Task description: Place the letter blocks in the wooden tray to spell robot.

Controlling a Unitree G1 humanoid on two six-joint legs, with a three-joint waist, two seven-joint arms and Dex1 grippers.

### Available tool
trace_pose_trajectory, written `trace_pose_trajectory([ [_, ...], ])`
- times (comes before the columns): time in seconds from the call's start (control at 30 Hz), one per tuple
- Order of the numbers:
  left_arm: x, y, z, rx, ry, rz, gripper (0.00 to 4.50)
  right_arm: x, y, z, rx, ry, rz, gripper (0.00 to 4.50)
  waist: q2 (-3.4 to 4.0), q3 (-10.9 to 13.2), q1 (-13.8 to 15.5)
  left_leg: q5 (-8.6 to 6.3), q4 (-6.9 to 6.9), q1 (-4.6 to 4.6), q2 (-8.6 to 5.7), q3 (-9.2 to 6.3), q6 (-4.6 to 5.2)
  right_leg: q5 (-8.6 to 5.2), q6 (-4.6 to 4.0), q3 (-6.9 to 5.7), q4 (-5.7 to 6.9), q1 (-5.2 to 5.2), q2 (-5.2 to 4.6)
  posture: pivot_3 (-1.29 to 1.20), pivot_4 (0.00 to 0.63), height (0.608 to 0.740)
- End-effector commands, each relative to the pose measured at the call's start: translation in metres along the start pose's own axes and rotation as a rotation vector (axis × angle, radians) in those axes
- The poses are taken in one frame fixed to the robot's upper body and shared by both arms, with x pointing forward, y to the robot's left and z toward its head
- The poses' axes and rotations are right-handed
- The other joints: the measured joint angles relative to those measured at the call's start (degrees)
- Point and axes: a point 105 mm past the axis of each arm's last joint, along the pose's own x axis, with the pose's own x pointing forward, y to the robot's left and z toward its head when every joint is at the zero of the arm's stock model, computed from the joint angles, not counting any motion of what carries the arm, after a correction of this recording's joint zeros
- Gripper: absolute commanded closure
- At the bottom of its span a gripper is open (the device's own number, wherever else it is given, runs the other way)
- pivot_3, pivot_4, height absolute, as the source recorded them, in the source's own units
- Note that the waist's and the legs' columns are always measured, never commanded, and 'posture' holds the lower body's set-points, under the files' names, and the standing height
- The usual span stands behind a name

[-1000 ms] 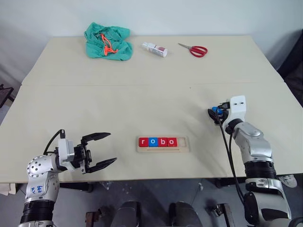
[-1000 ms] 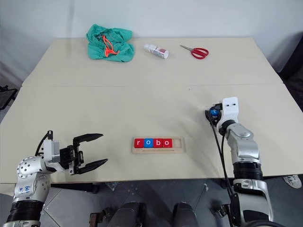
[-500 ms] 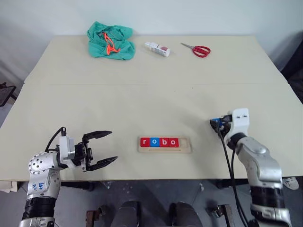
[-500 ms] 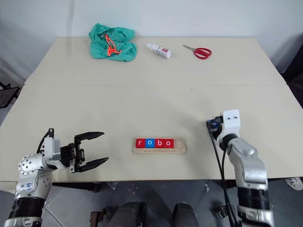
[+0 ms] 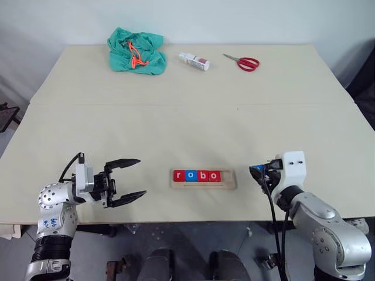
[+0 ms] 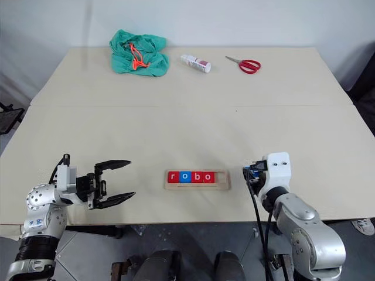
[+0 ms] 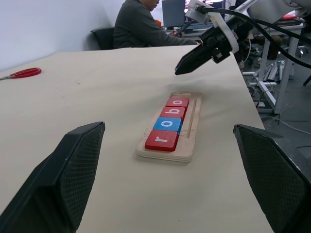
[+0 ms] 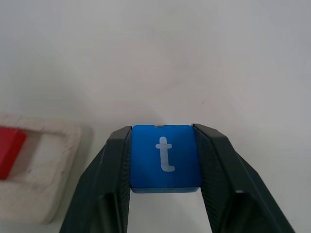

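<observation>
Since the earlier frame the right gripper [image 5: 256, 171] is drawing nearer the wooden tray [image 5: 229, 182], now just beside its empty end slot. In the left wrist view, r, o, b, o blocks [image 7: 167, 123] are sitting in the tray; the left gripper [image 5: 132, 179] is gaping empty. In the right wrist view, fingers [image 8: 112, 177] are clamping the blue t block [image 8: 164, 156]; next it likely needs lowering into that slot.

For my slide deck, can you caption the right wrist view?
Right gripper holding the blue t block above the table, beside the wooden tray's empty end slot.
</observation>
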Motion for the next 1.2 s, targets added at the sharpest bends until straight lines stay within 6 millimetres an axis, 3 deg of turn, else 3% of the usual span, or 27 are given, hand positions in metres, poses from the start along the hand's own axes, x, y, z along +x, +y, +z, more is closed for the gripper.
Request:
trace_pose_trajectory([
  [0.03, -0.001, 0.0, 0.002, 0.01, -0.003, 0.0, 0.0, -0.006, 0.009, 0.01, -0.003, -0.051, 0.015, 1.77, 0.0, 0.0, -0.03, 0.0, 0.0, 0.0, 0.0, 0.0, 0.0, 0.0, 0.0, 0.0, 0.0, 0.0, 0.0, 0.0, 0.15, 0.74],
  [0.2, -0.003, -0.001, 0.003, 0.011, 0.002, 0.005, 0.0, -0.01, 0.006, 0.013, -0.015, -0.075, 0.021, 0.01, 0.0, 0.0, 0.02, 0.0, 0.0, 0.0, 0.0, -0.01, 0.0, 0.0, 0.0, 0.0, 0.0, 0.0, 0.0, 0.0, 0.15, 0.74],
  [0.4, -0.004, -0.002, 0.003, 0.012, 0.004, 0.011, 0.0, -0.011, 0.004, 0.023, -0.082, -0.096, 0.09, 0.01, 0.0, 0.0, -0.04, 0.0, 0.0, 0.01, 0.0, 0.01, 0.0, 0.0, 0.0, 0.01, 0.0, 0.0, 0.01, 0.0, 0.15, 0.74],
  [0.47, -0.003, -0.002, 0.003, 0.012, 0.001, 0.015, 0.0, -0.011, 0.004, 0.029, -0.164, -0.087, 0.184, 0.01, 0.0, 0.0, -0.01, 0.0, 0.0, 0.0, 0.0, 0.01, 0.0, 0.0, 0.0, 0.01, 0.0, 0.01, 0.0, 0.0, 0.15, 0.74],
  [0.73, -0.002, -0.002, 0.003, 0.017, 0.001, 0.028, 0.0, -0.014, -0.008, 0.011, -0.468, 0.126, 0.52, 0.01, -0.02, 0.0, 0.07, -0.01, 0.0, 0.01, 0.01, 0.06, 0.04, 0.0, 0.0, -0.03, -0.21, 0.1, 0.01, 0.0, 0.15, 0.74],
  [0.9, -0.002, -0.003, 0.003, 0.021, 0.001, 0.036, 0.0, -0.001, -0.02, 0.009, -0.561, 0.181, 0.596, 0.01, -0.02, 0.0, 0.06, -0.01, 0.03, 0.0, 0.04, 0.12, 0.04, 0.0, 0.0, -0.07, -0.43, 0.2, 0.02, 0.0, 0.15, 0.74],
  [1.17, -0.005, -0.007, 0.005, 0.028, 0.008, 0.064, 0.0, 0.017, -0.022, -0.001, -0.6, 0.232, 0.673, 0.01, -0.03, 0.0, 0.19, -0.01, 0.06, -0.03, 0.03, 0.06, 0.04, 0.0, 0.0, -0.13, -0.45, 0.21, -0.02, 0.0, 0.15, 0.74],
  [1.2, -0.006, -0.008, 0.006, 0.029, 0.011, 0.067, 0.0, 0.018, -0.021, -0.003, -0.602, 0.234, 0.681, 0.19, -0.04, 0.0, 0.16, -0.01, 0.07, -0.03, 0.03, 0.07, 0.04, 0.0, 0.0, -0.13, -0.45, 0.21, -0.02, 0.0, 0.15, 0.74],
])
